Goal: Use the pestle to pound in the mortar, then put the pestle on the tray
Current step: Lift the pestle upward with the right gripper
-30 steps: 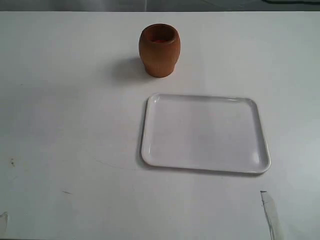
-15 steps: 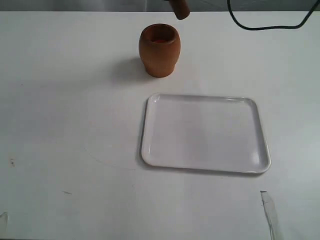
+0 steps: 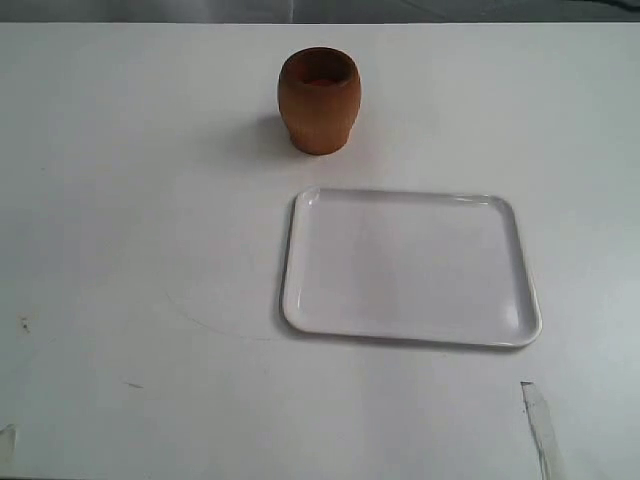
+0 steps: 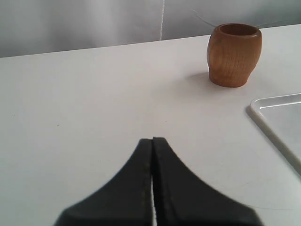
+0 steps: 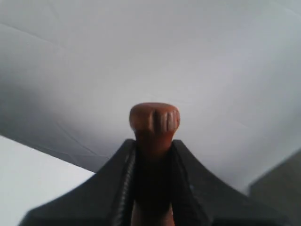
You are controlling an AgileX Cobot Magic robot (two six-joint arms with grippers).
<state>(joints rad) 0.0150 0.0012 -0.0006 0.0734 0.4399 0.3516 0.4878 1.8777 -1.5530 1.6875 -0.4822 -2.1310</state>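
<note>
Reddish-brown wood: the pestle [image 5: 154, 117] is clamped by its thin neck in the right gripper [image 5: 154, 146], and we see the small grooved knob poking out past the fingertips. Neither shows in the exterior view. The left gripper [image 4: 152, 141] is pressed closed on nothing over the white table [image 4: 70, 103], with the mortar [image 4: 234, 55] well beyond it. The mortar is upright, light-brown and barrel-shaped, near the white tray [image 3: 290, 270] but not touching it.

Bright even light; soft shadow left of mortar [image 3: 318, 100]; close-up wrist blur
</note>
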